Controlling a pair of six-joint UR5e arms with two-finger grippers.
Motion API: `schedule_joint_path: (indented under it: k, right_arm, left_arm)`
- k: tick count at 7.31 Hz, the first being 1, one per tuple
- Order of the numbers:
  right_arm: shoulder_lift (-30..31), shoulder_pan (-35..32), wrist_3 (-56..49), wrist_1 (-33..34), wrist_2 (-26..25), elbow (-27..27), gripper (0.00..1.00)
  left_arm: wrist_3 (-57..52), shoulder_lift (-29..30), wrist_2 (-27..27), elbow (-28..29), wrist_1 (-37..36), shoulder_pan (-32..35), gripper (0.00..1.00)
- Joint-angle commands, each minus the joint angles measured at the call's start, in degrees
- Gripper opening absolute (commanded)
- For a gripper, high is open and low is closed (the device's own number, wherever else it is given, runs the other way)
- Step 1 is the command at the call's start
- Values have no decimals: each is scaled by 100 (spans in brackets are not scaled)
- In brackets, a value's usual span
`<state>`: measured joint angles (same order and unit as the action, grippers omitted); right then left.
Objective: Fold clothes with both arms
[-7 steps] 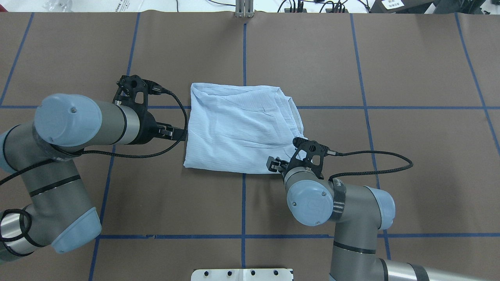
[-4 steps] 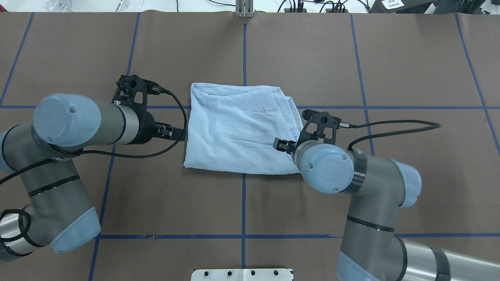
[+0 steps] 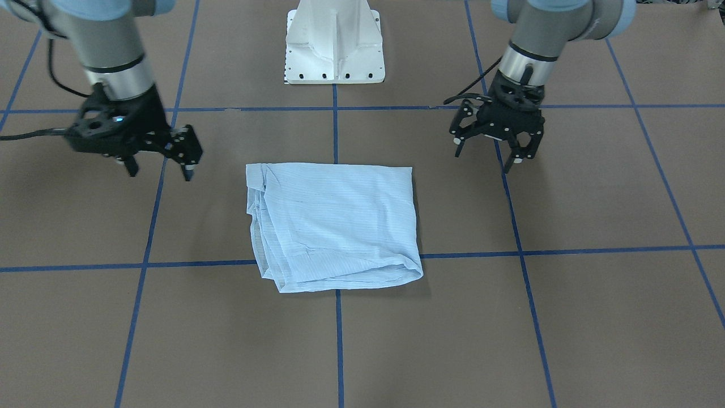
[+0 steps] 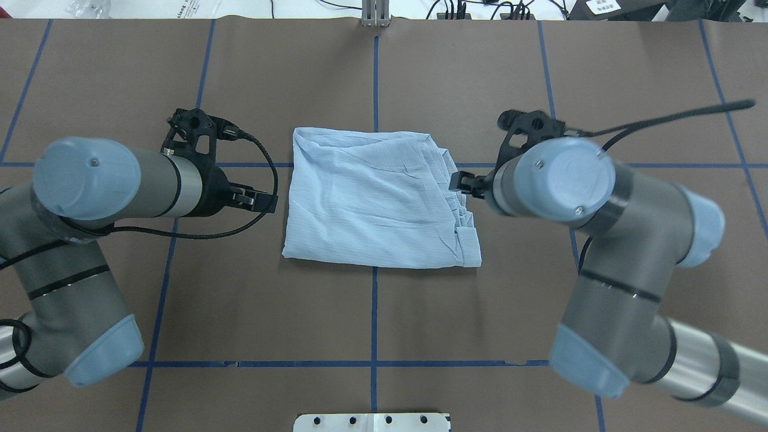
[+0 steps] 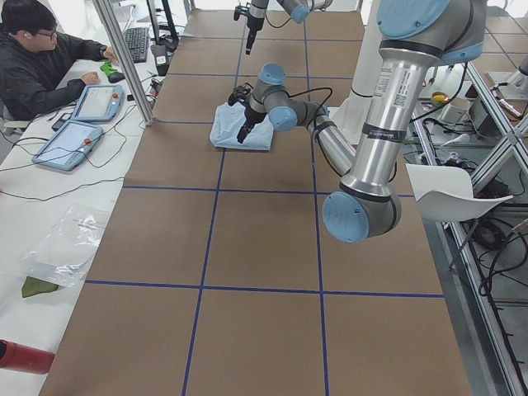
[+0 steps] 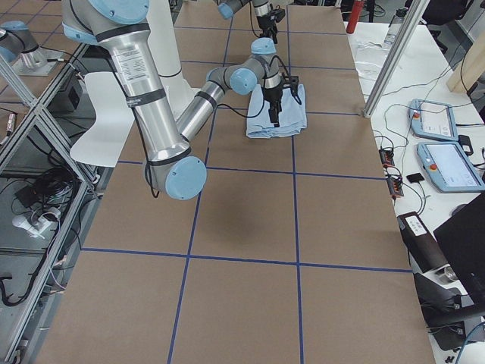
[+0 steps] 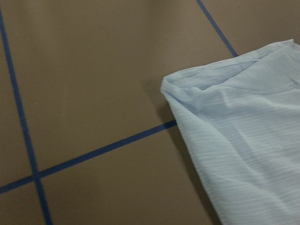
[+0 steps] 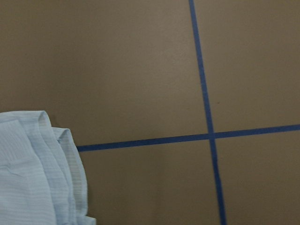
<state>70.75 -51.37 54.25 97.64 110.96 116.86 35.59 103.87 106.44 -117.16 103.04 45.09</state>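
- As the right gripper swings up and away from the shirt's near corner, its jaws stand spread wide w/ nothing between them. It now sits beside the cloth's layered edge, not touching it.
- The left gripper is likewise spread wide and empty. It's eased back a touch, so there's a clear gap to the cloth on that side too.
- The light blue striped shirt lies flat as a rough folded rectangle, mid-table betw. the two grippers, over a blue tape line on the brown table cover.
- Its outline hasn't shifted over the last sec, so nothing is dragging it.
- On the robot's right the layers sit fanned, not flush.
- My read: fold released, both arms backing off. Prob. done or near it, maybe one tidy of that edge left.
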Motion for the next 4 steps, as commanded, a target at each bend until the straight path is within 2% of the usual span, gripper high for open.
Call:
schedule_joint_path:
  k: [1, 2, 3, 4]
  right_arm:
    - [1112, -1896, -3074, -8, 1407, -118, 100]
    - [1552, -2442, -4244, -25, 1524, -258, 100]
    - [1895, -2883, -5108, -43, 1874, -495, 100]
    - [2308, -3166, -5587, -52, 1973, -576, 100]
  left_arm:
    - [-2354, -847, 1146, -70, -109, 1654, 100]
    - [-3321, -1225, 1378, -9, -117, 2357, 100]
    - [-4009, -1437, 1580, 253, -109, 2930, 100]
    - [-4251, -1666, 1869, 551, -22, 3371, 100]
